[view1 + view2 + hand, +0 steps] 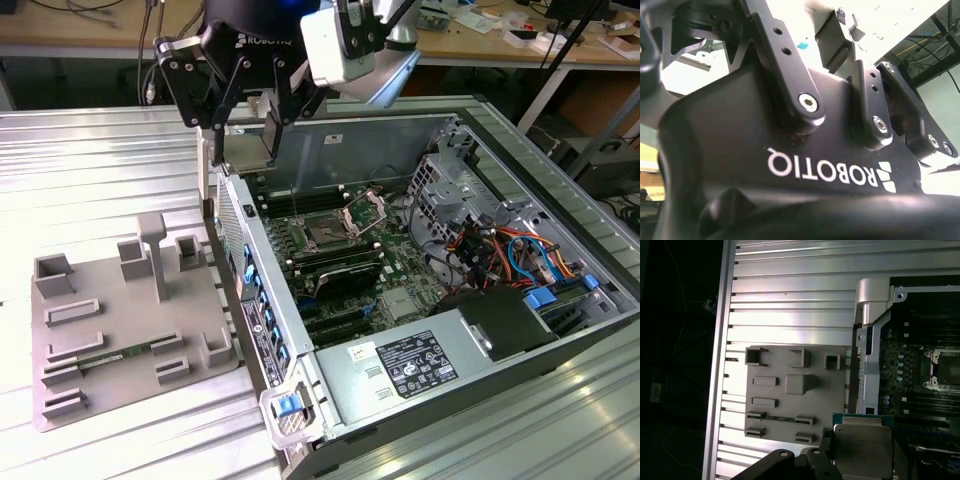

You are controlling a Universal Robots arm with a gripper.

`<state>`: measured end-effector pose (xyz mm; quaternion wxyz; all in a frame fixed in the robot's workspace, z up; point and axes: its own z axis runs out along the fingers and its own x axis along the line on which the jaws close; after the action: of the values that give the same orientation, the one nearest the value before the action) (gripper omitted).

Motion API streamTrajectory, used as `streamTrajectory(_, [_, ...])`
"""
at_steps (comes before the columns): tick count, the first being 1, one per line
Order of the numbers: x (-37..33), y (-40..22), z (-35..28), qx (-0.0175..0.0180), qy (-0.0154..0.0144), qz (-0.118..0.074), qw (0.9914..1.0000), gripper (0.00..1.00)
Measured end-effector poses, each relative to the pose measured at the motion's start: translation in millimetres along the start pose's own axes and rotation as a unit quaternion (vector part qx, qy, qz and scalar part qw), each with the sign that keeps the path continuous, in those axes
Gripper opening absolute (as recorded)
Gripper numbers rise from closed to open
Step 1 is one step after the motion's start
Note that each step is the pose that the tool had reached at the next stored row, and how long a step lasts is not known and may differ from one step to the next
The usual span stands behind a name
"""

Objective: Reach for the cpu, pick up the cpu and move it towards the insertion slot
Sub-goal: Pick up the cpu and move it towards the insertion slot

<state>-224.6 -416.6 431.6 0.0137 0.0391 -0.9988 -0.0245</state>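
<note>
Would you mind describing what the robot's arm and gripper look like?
The gripper is matt black, with a blocky body carrying white lettering and jointed bar linkages pinned by silver hex-socket screws. A white box-shaped camera housing is mounted beside it, on the smooth pale grey wrist of the arm.

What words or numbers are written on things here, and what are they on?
The tool, on its body: a maker's name in white letters; brand names I don't spell out.
The white label on the power supply: too small to read.
The cpu held by the tool: nothing readable.
The grey tray: no print.
</note>
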Motion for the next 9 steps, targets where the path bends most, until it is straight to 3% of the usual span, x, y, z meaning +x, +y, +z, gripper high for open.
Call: streamTrajectory(9, [-12.2, -0.9, -0.4, 0.0000, 0.0008, 0.000, 1.00000, 0.55])
